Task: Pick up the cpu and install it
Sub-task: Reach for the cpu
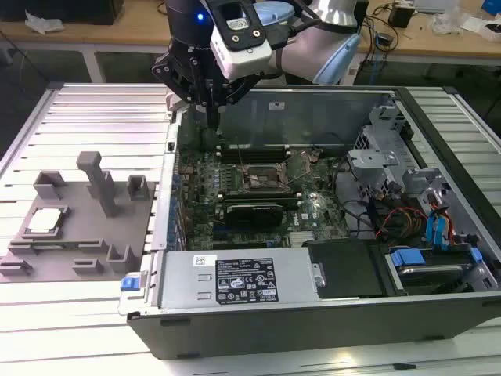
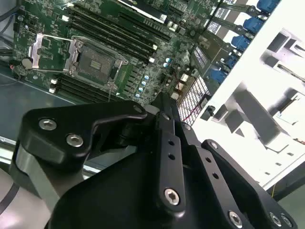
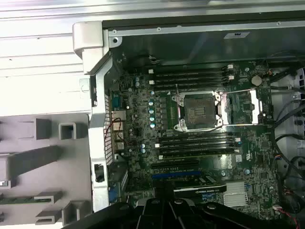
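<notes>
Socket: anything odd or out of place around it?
Nothing stands out. The socket sits open and empty, its cover swung aside, and the cpu lies flat on the tray outside the case.

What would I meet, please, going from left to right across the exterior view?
cpu → tall grey post → gripper → processor socket → metal drive cage → blue cables
</notes>
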Robot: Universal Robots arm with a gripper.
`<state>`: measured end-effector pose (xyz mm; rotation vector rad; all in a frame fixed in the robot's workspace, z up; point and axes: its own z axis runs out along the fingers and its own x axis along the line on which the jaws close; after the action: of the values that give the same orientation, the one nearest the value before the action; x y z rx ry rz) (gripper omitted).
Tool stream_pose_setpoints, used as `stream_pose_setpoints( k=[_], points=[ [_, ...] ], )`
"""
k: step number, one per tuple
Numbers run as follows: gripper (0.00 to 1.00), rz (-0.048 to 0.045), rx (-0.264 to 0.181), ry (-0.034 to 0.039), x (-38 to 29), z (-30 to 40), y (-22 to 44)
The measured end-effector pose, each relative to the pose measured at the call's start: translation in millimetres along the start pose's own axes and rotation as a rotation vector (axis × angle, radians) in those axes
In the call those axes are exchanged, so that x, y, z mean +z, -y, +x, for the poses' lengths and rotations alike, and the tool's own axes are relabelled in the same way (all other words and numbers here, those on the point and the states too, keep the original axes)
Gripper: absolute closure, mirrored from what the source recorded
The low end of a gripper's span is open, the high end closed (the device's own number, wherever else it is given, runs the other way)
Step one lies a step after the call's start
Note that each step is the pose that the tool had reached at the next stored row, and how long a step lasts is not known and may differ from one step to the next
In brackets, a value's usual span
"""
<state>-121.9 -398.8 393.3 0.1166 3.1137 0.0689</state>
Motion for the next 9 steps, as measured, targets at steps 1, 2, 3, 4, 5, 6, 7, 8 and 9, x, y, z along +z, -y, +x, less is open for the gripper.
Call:
stream_pose_setpoints(
  k=[1, 2, 3, 4, 5, 6, 7, 8, 9],
  points=[
    [0.89, 0.0, 0.0, 0.0, 0.0, 0.0, 0.0],
    [0.89, 0.0, 0.0, 0.0, 0.0, 0.0, 0.0],
    [0.89, 0.0, 0.0, 0.0, 0.0, 0.0, 0.0],
    [0.89, 0.0, 0.0, 0.0, 0.0, 0.0, 0.0],
    [0.89, 0.0, 0.0, 0.0, 0.0, 0.0, 0.0],
    [0.89, 0.0, 0.0, 0.0, 0.0, 0.0, 0.0],
    [0.89, 0.0, 0.0, 0.0, 0.0, 0.0, 0.0],
    [0.89, 0.0, 0.0, 0.0, 0.0, 0.0, 0.0],
    [0.89, 0.0, 0.0, 0.0, 0.0, 0.0, 0.0]
  ],
)
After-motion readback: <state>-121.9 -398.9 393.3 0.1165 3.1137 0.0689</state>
